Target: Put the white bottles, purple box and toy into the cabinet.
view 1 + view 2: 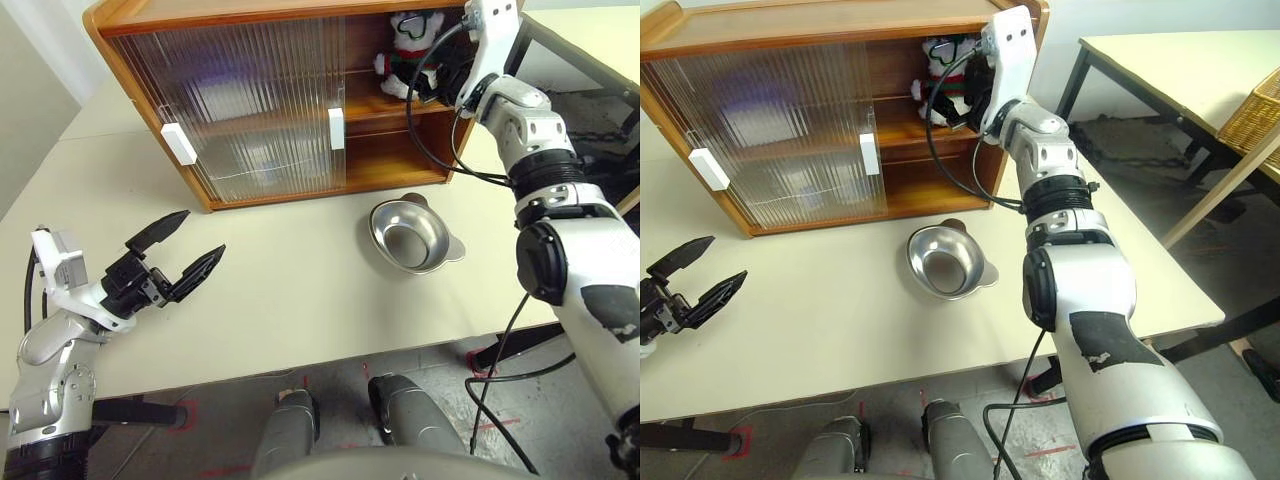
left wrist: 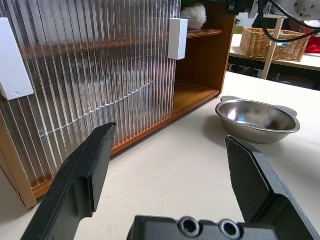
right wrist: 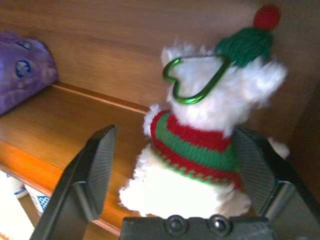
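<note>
Nearest, lower left of the head view: left claw (image 1: 172, 255) idle above the worktop (image 1: 300, 290), fingers spread wide, nothing between them. Mid-frame, right of centre: steel bowl (image 1: 408, 235) on the worktop, empty, not part of the job.

Further back, upper frame: cabinet (image 1: 240, 100), its ribbed sliding doors (image 1: 235, 105) pushed across the left part, right section open. Right claw (image 3: 175, 165) is reached into that open section at upper-shelf level. Wrist view: fingers wide apart, one either side of the toy (image 3: 205, 135), which sits upright on the upper shelf (image 3: 75, 120); can't tell if the pads touch it. Purple box (image 3: 22, 70) is on the same shelf, well apart from the toy. A white bottle (image 3: 12, 205) shows on the level below, mostly cut off.

Step, as I read it: toy just placed, release stage. Next: draw the right claw straight back out w/o snagging the scarf or tipping the toy.
</note>
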